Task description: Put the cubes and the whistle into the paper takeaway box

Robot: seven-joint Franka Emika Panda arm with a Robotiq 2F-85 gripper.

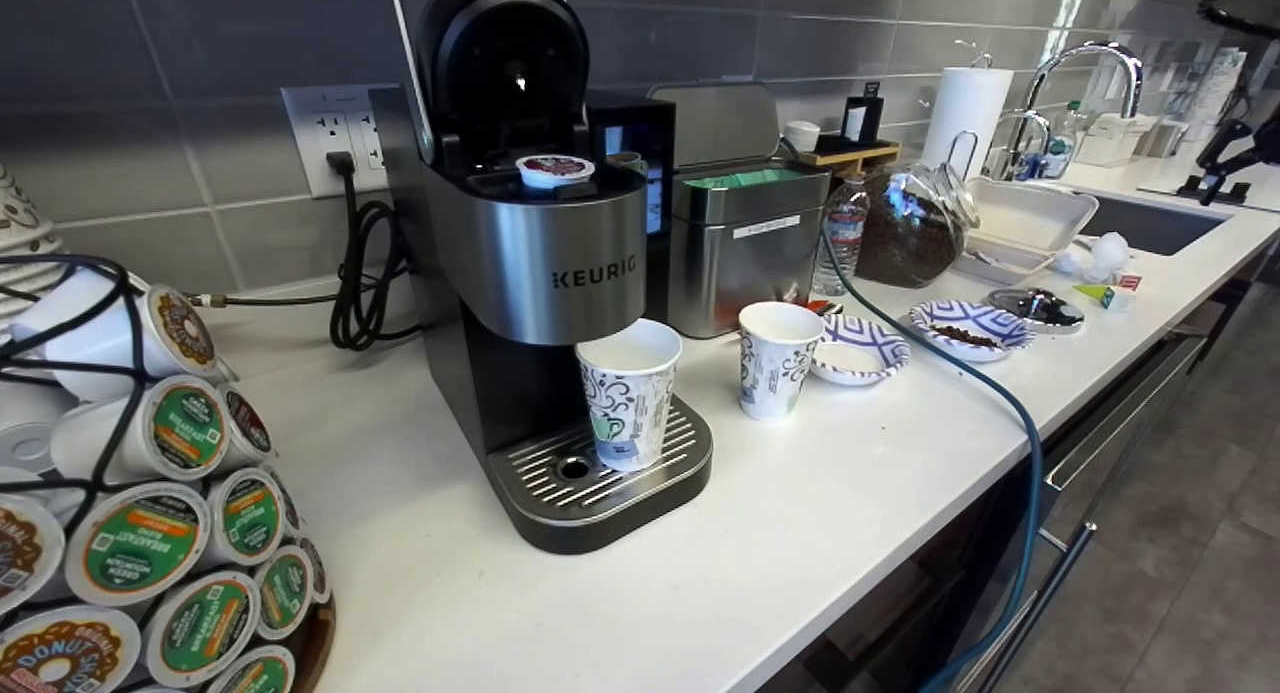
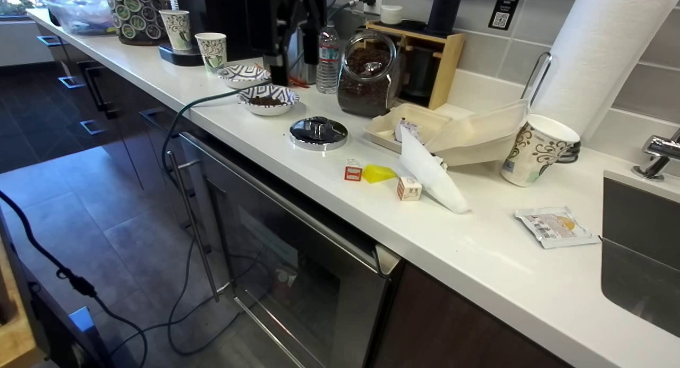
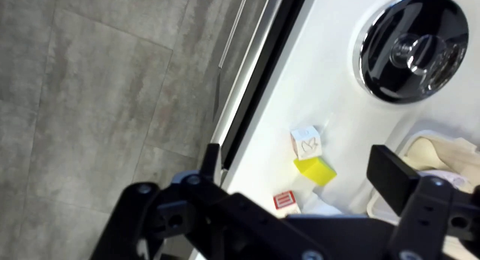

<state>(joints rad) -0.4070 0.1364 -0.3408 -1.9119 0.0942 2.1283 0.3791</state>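
Looks to be the yellow whistle (image 3: 315, 170), lying on the white countertop (image 3: 356, 128) between two alphabet cubes (image 3: 306, 143), touching or just beside one. In the wrist view, sits beneath the gripper (image 3: 298, 154), between its fingers, spread wide apart and clasping nothing; slants lengthwise, nearer along than across the closing line, so may want a wrist turn. Hard to judge in height from here. See the red-lettered cube (image 3: 284, 200) partly hidden by the gripper and the paper takeaway box (image 2: 467, 139) cut off there, but fuller in an exterior view

On desk (image 2: 478, 246): cubes (image 2: 409, 189), two; whistle (image 2: 378, 173), yellow, between cubes; box (image 2: 475, 137), open; cup (image 2: 534, 155), patterned, beside box; lid (image 2: 319, 131), chrome; packet (image 2: 555, 227), lying flat.
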